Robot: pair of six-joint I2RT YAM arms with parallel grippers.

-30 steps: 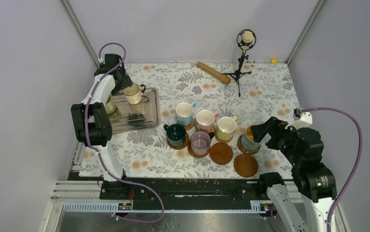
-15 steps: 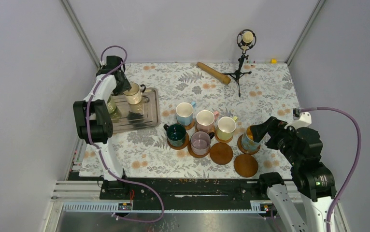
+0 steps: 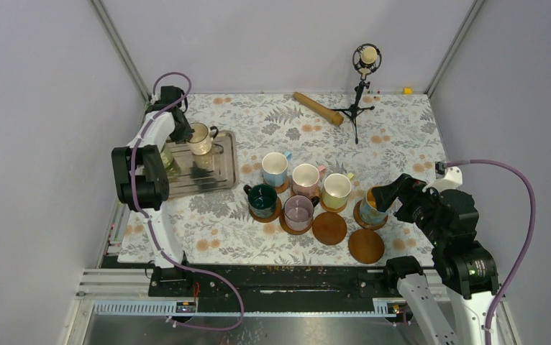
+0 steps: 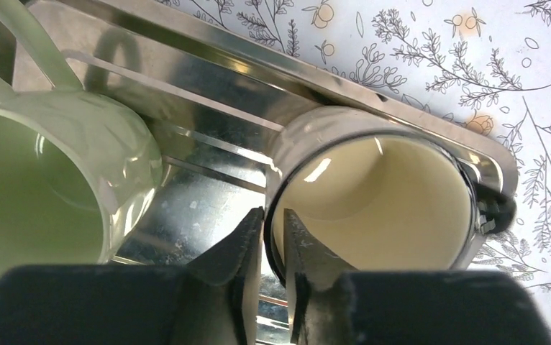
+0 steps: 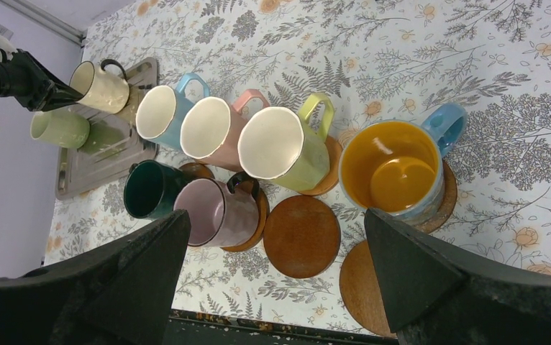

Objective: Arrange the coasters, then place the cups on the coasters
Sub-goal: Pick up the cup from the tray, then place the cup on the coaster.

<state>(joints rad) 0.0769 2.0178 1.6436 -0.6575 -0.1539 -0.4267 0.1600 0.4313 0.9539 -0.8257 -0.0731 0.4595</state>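
Top external view: the bench (image 3: pixel 402 136) wears a matte cloth printed with ferns and orange blossoms, and plain grey walls close it in. At its left, a shiny rectangular metal tray (image 3: pixel 219 172) with a raised lip carries a glossy cream mug (image 3: pixel 201 140) and a light green mug (image 3: pixel 165 154), which the arm half hides. The left pincer (image 3: pixel 186 133) sits at the cream mug's rim. In the middle, six round ceramic mugs stand on brown wooden discs, packed close: a light blue mug (image 3: pixel 275 169), pink mug (image 3: pixel 305 176), yellow-green mug (image 3: pixel 337 188), dark green mug (image 3: pixel 262 200), mauve mug (image 3: pixel 299 212) and blue mug (image 3: pixel 370 208). A bare coaster (image 3: pixel 329 228) and a second bare coaster (image 3: pixel 366 246) lie just in front of them. Open cloth separates the tray from the cluster. A wooden rod (image 3: pixel 318 108) and a microphone stand (image 3: pixel 359 100) occupy the far side.

Left wrist view: the pincer's fingers (image 4: pixel 240 244), nearly closed, pinch the cream mug's thin wall, one outside and one inside. The mug stands close against the tray's lip, with the light green mug just beside it.

Right wrist view: the right pincer (image 5: pixel 274 223) is spread wide and holds nothing. It hangs high near the blue mug. The blue mug's inside is yellow, and it sits centred on its disc.
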